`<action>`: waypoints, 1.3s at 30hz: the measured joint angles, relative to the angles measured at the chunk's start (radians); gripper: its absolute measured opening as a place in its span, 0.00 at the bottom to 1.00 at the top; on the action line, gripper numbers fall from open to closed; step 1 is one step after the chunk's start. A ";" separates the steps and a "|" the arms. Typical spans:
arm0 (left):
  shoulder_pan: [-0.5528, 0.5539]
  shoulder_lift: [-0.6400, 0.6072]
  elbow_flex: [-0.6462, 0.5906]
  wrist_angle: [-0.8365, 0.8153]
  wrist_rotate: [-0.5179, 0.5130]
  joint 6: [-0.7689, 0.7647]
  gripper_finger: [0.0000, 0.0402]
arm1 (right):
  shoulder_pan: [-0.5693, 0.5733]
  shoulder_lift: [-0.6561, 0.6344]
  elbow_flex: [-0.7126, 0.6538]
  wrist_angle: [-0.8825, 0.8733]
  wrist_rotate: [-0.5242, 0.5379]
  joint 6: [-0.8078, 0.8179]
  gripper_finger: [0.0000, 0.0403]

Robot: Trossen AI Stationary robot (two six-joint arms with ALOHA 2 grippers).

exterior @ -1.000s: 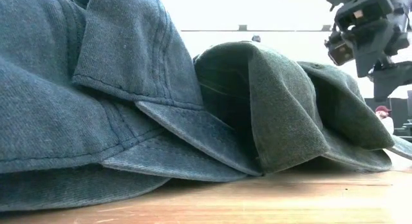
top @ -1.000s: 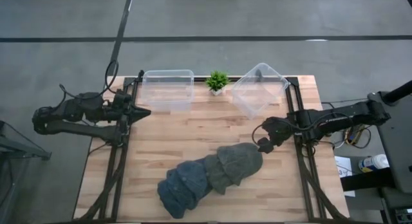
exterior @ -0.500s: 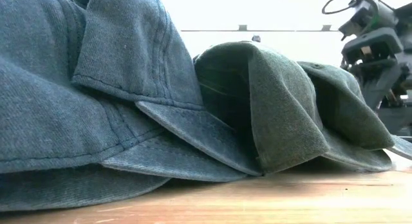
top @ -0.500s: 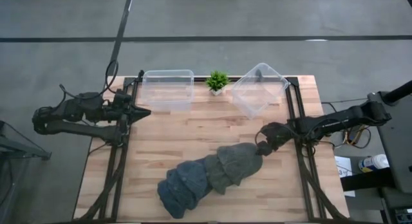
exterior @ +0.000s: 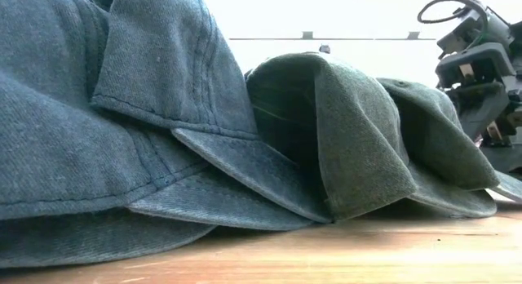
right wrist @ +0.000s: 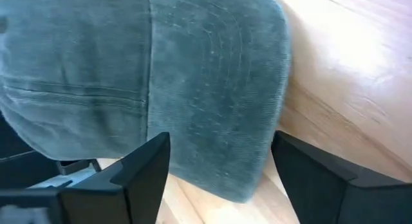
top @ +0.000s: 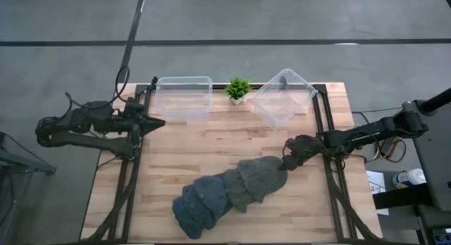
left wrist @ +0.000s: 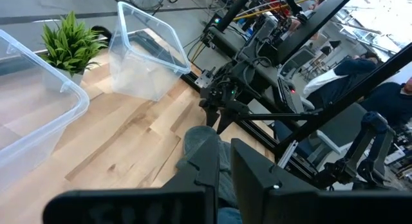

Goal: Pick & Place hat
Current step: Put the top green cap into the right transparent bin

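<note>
My right gripper point(right wrist: 215, 169) has jaws apart astride the stiff brim of the soft, dark grey-green cloth cap point(right wrist: 193, 76); I'd pinch that brim, crown would collapse.

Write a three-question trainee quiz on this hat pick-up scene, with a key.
1. True or false: the right gripper has its fingers open either side of the brim of the green hat.
2. Which stands between the two clear bins? A) a mug B) a small potted plant C) a bottle
3. Fill in: the left gripper waits at the table's ___ edge, fingers shut.

Key: 1 true; 2 B; 3 left.
</note>
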 joint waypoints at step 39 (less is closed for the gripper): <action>0.000 0.000 0.000 -0.001 0.000 0.010 0.09 | 0.000 -0.003 0.386 -0.330 -0.077 -0.165 0.03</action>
